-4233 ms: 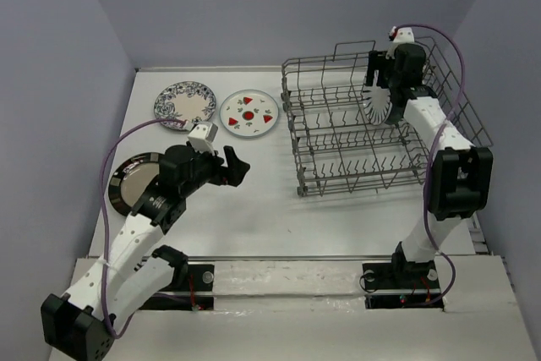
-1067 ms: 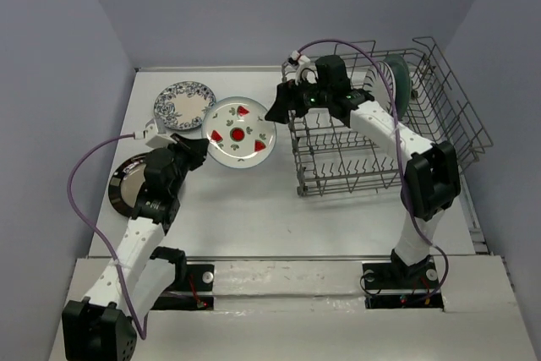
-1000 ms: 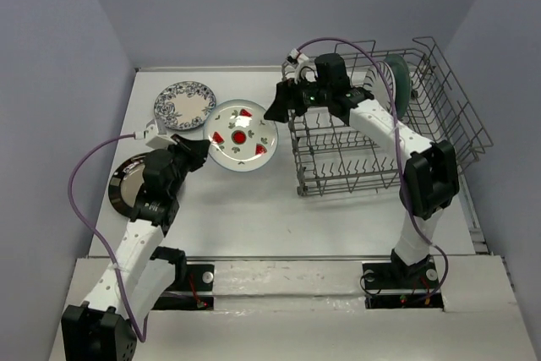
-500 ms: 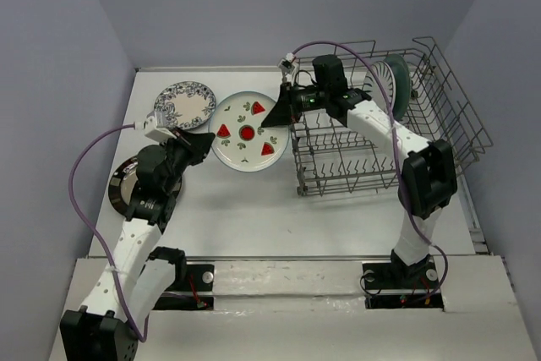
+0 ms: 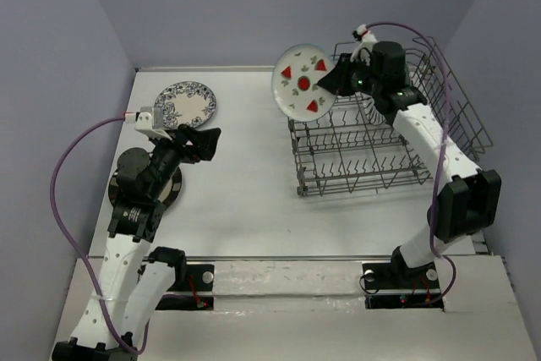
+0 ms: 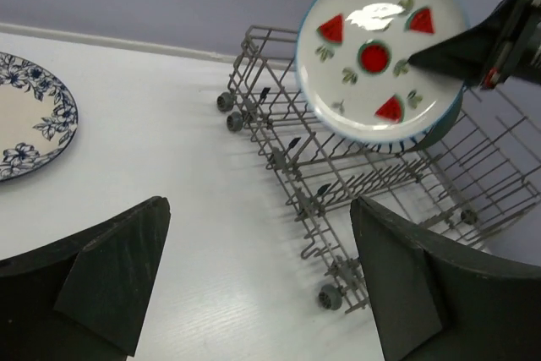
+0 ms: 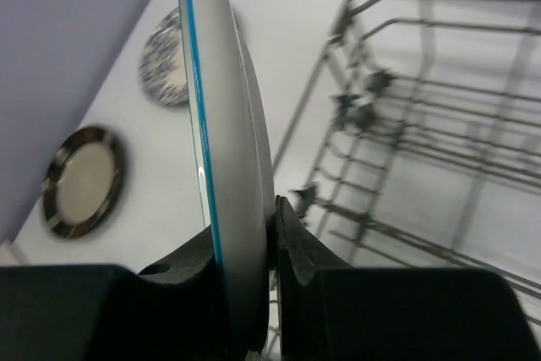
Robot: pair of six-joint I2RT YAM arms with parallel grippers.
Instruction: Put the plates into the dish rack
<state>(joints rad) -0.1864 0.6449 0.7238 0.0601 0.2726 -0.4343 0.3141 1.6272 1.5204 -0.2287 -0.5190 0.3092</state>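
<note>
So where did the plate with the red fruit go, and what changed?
The left hand lifted the fruit plate off the table and passed it across. The right hand now grips its rim, holding it raised by the dish rack. The left hand let go and pulled back, open. The floral plate, dark plate and rack stayed put.

Your left arm: white links, black joints.
Your right arm: same white and black.
Cables: purple, one per arm.
Fingers: matte black wedges.
</note>
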